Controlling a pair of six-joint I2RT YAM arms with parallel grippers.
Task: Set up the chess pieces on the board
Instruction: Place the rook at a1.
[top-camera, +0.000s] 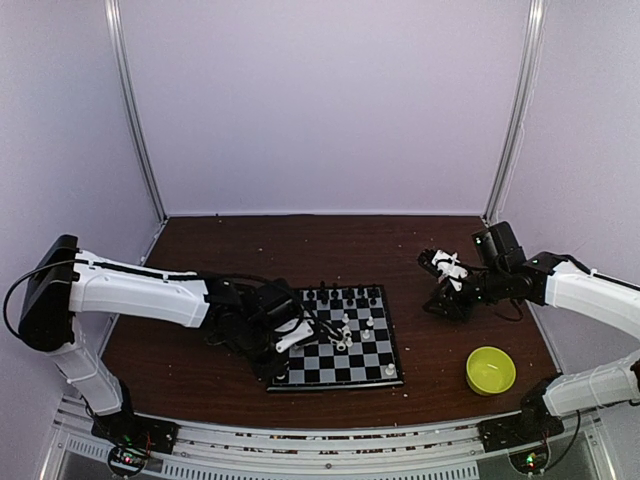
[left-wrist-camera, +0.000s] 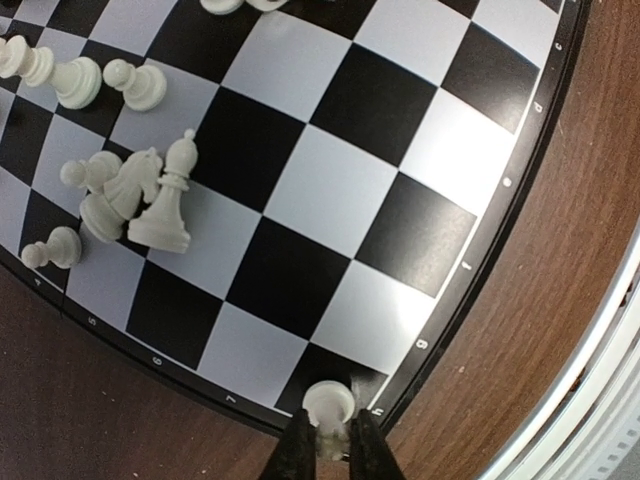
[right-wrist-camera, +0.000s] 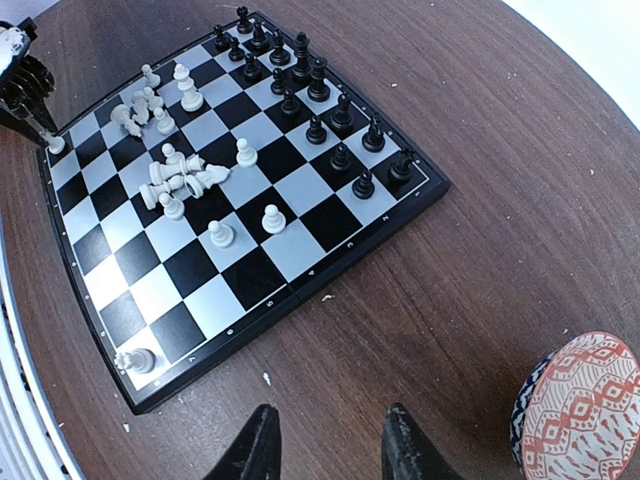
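Your black pieces (right-wrist-camera: 318, 82) are lined up, most white pieces (right-wrist-camera: 180, 180) lie jumbled; your left pincer (left-wrist-camera: 330, 445) pinches a corner piece (left-wrist-camera: 329, 405), right pincer (right-wrist-camera: 330, 425) gapes empty.

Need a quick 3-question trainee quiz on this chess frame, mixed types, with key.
1. True or false: the black pieces stand in two rows along one edge of the board.
2. The left gripper is: A) shut on a white piece at a board corner; B) open above the board; C) shut on a black pawn.
3. Fill in: the right gripper is ___, holding nothing.
Key: 1 true; 2 A; 3 open.
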